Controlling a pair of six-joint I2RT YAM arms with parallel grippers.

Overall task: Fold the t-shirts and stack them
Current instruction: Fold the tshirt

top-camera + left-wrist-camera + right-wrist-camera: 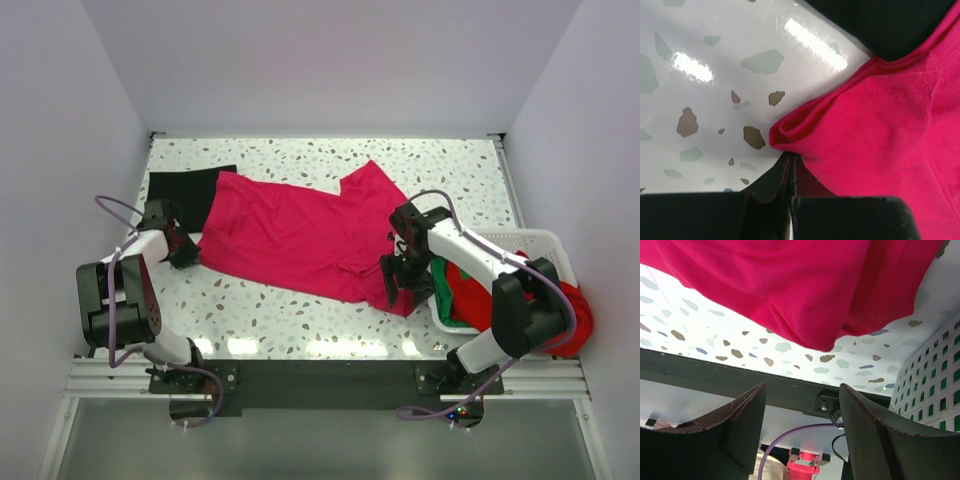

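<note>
two neighbours of the pink t-shirt: black t-shirt, white basket

This is looking like a robot test lab, not a home. Plain white walls are closing in a small booth on three sides. A speckled table is shining under bright light. The left robot arm and the right robot arm are sitting bolted to a metal rail at the near edge, with purple cables looping off them. A pink shirt is lying on the table, and a white basket is sitting at its right side.
</note>
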